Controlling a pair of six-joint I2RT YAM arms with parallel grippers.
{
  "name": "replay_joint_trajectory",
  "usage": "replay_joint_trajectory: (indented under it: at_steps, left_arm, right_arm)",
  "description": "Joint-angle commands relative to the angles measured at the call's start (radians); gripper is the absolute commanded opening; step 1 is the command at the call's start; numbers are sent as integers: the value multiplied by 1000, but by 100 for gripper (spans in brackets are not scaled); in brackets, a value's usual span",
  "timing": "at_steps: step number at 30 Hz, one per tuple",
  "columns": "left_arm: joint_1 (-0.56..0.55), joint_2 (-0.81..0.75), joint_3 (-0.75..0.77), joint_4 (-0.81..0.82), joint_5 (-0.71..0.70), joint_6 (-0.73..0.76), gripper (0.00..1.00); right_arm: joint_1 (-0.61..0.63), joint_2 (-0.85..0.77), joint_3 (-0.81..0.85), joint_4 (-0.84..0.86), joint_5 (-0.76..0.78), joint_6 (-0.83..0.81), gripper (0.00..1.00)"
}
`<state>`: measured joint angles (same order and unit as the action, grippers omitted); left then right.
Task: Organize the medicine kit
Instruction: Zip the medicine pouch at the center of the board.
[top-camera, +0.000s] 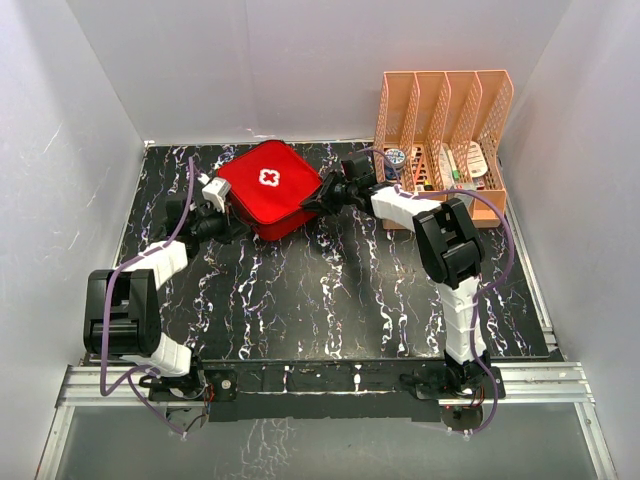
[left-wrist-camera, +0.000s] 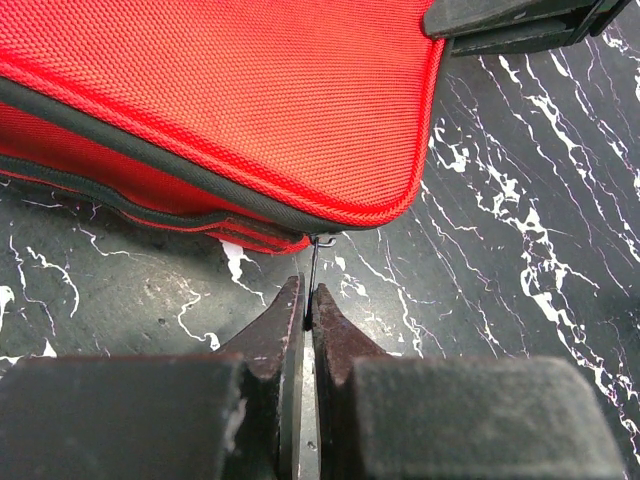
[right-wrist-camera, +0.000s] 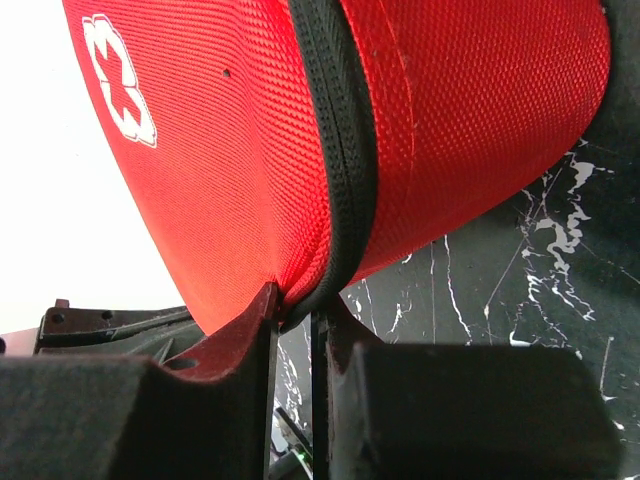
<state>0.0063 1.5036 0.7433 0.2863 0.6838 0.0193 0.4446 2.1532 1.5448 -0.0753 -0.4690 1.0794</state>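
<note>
You have one medicine kit (top-camera: 268, 190) to deal with, lying closed and flat in the upper middle of the top view, a little left of centre, turned so its corners point up, down, left and right. One white cross (top-camera: 268, 178) shows on its lid.

Two arms are on it, one from each side. Your left gripper (top-camera: 226, 206) sits at the kit's bottom corner. In its wrist view the fingers are pressed almost together on the thin zip pull (left-wrist-camera: 313, 270), which runs from the kit's corner straight into the left gripper (left-wrist-camera: 306, 295). Your right gripper (top-camera: 312, 203) meets the kit's right corner. Its wrist view shows a narrow gap, with the red fabric beside the black zip band (right-wrist-camera: 340, 150) pinched between the tips of the right gripper (right-wrist-camera: 297, 305).

One orange-pink file rack (top-camera: 445, 90) stands in the upper right, with four slots. Small items lie low in them, too small to count. It stands just behind the right arm's forearm. The black marbled table (top-camera: 330, 300) fills the middle of the frame.
</note>
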Motion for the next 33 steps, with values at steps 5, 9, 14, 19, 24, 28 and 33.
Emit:
replay_joint_trajectory:
  at_steps: [5,9,14,19,24,28,33]
  left_arm:
    - [-9,-19,12,-3,-40,46,0]
    - [-24,-7,17,1,-47,40,0]
    - [-40,14,29,6,-44,33,0]
    - [-58,35,46,12,-22,24,0]
    - [-83,50,54,15,6,15,0]
    - [-96,60,53,30,14,6,0]
    - [-106,75,61,44,16,-3,0]
  right_arm:
    - [-59,-16,51,55,9,-106,19]
    - [-39,-16,104,22,-17,-142,30]
    - [7,-27,122,-15,-24,-141,40]
    - [62,-13,121,-39,-10,-117,43]
    - [110,23,179,-71,8,-106,44]
    - [139,49,224,-89,14,-95,44]
    - [160,70,238,-101,21,-79,41]
